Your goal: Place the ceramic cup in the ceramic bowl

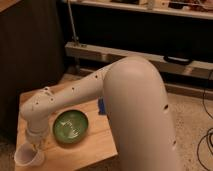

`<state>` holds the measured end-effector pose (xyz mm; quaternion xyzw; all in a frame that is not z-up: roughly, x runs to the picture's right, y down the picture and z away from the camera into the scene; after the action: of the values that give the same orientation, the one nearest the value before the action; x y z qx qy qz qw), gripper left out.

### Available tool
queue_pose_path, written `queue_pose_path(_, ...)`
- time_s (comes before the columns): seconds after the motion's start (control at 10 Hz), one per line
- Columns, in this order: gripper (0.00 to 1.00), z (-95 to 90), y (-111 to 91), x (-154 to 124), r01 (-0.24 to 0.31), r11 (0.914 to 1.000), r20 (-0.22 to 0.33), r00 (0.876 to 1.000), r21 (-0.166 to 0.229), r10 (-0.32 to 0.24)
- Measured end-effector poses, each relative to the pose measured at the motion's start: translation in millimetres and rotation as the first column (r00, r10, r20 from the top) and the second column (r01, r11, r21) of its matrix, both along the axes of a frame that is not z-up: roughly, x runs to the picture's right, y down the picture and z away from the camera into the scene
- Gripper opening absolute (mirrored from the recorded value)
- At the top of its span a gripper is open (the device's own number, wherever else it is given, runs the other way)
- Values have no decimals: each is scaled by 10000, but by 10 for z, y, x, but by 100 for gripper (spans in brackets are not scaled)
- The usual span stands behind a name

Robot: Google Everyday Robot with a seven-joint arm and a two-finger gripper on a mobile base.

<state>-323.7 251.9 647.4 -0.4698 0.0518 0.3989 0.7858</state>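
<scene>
The white ceramic cup [27, 156] is upright at the front left corner of the wooden table [95, 146]. The green glossy ceramic bowl [71, 126] sits on the table to the cup's right and a little farther back, and holds nothing. My gripper [36, 145] hangs down from the white wrist, right at the cup's far right rim, between cup and bowl. The wrist hides most of the gripper. I cannot tell whether the cup rests on the table or is held just above it.
A small blue object [101, 106] lies on the table behind the bowl, partly hidden by my arm. A dark cabinet [27, 45] stands at the left. A low metal shelf rack [125, 54] runs along the back. Cables [206, 140] lie on the floor at right.
</scene>
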Motion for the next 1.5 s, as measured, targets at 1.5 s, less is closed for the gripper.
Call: queue_pose_path(1.5,0,194,-2441,1488,-3525,9070,-2811,8682,2303,4088)
